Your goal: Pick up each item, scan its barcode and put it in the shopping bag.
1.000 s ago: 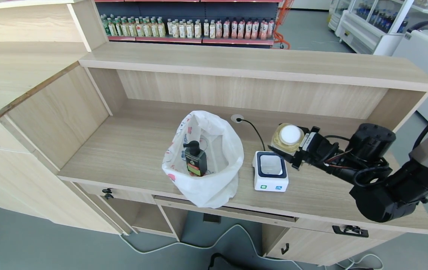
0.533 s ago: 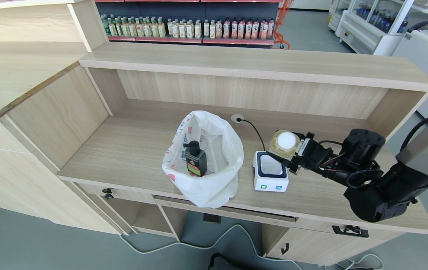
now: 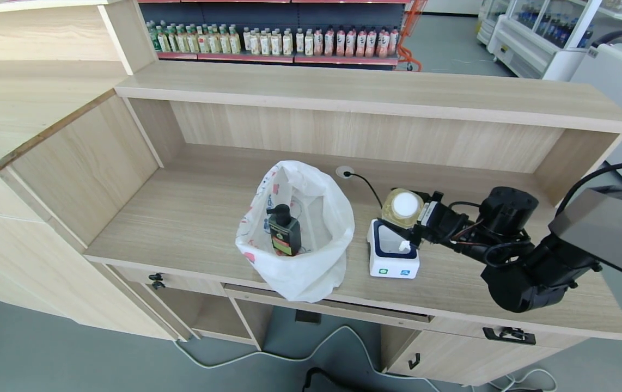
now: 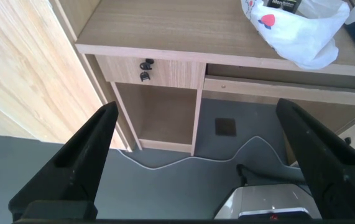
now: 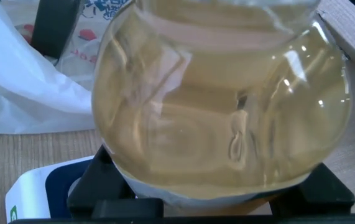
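— Right gripper [image 3: 406,224]: how is it posed?
— It is clamped on the jar [image 3: 404,206]. The right arm is stretched low across the counter [image 3: 191,218] from the right side. The jar, filled with pale yellow contents and capped in white, is held over the far edge of the scanner [image 3: 392,256].
— And the left gripper [image 4: 196,165]?
— Its fingers are spread wide. It is held off the counter's front, over the floor.
— Can any writing be read?
— A red and green label is seen on the dark pump bottle [image 3: 285,233], but its print cannot be made out.
— What else is placed around?
— The white shopping bag [image 3: 294,277] is set just left of the scanner, with the pump bottle stood upright inside it. A black cable [image 3: 372,191] is run from a hole in the counter toward the scanner.
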Available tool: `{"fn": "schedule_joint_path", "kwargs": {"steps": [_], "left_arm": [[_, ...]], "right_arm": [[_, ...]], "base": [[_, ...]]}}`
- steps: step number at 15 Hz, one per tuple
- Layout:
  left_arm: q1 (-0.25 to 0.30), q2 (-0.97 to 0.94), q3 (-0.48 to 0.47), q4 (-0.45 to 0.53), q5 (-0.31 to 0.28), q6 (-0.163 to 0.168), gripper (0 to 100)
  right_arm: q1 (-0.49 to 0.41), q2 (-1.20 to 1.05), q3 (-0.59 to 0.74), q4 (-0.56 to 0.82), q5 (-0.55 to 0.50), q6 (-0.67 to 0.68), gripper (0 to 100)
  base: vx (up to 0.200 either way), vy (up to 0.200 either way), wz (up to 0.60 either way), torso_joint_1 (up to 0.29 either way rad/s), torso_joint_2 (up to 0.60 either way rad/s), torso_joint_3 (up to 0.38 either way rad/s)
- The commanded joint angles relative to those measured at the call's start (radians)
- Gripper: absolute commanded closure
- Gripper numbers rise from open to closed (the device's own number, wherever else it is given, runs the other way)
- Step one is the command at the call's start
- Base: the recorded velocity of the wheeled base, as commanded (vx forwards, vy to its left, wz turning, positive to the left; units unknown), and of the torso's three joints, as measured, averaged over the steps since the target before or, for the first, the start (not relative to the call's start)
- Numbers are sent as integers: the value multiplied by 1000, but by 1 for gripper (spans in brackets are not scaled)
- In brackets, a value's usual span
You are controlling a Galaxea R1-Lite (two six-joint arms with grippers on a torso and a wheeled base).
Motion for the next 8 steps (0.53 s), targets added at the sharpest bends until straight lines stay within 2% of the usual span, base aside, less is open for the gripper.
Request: {"fn": "schedule_joint_path", "kwargs": {"steps": [1,8], "left_arm": [[0,1,0,1,-1,0,0],[0,0,0,1,-1,0,0]], "right_arm": [[0,22,-5,0,0,0,100],[3,42,-34,0,9,0,100]], "base": [[0,0,0,0,0,0],[0,0,0,0,0,0]]}}
